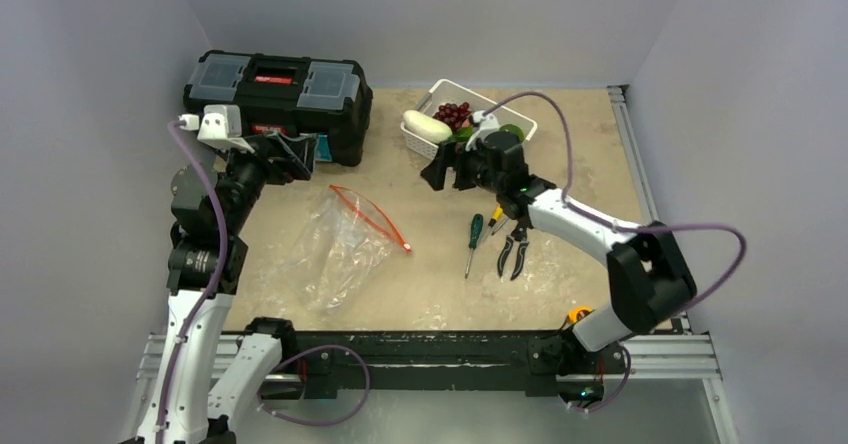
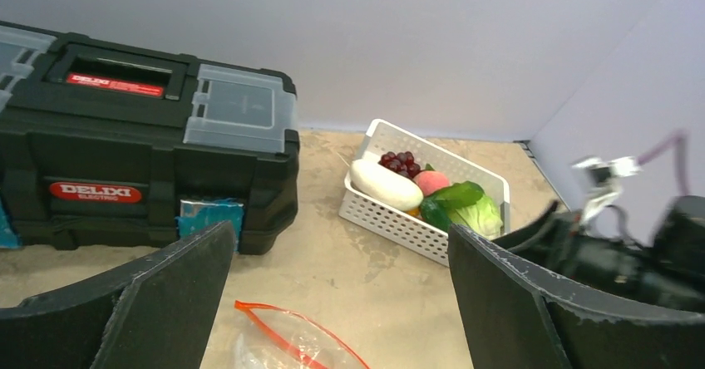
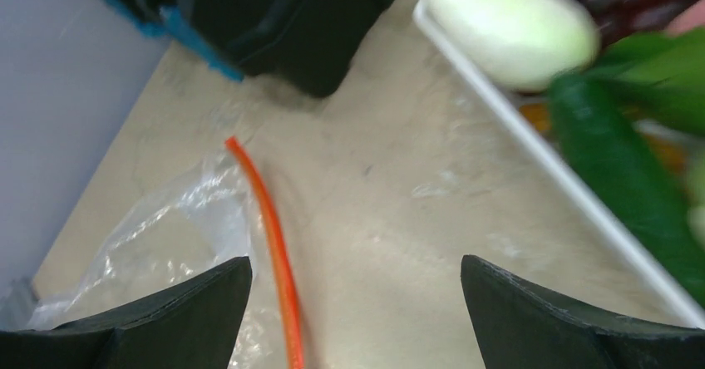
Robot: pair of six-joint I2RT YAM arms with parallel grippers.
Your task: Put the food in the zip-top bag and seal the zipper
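The food sits in a white slotted basket [image 1: 425, 144]: a white oblong vegetable [image 2: 385, 184], a pink peach [image 2: 431, 182], a dark green cucumber [image 2: 436, 213] and a light-green cabbage [image 2: 482, 218]. The zip-top bag [image 1: 340, 249] lies crumpled and empty mid-table, its mouth agape. Its orange-red zipper [image 1: 372, 217] faces the basket. My left gripper [image 1: 296, 156] hovers open in front of the toolbox, above the bag's mouth [image 2: 299, 344]. My right gripper [image 1: 440, 169] hangs open just in front of the basket, between the zipper [image 3: 274, 253] and the cucumber [image 3: 623, 178]. Neither holds anything.
A black toolbox [image 1: 275, 89] stands at the back left. Dark grapes [image 2: 401, 163] also lie in the basket. Two screwdrivers [image 1: 472, 239] and black pliers [image 1: 515, 249] lie right of the bag. Walls close in the back and both sides.
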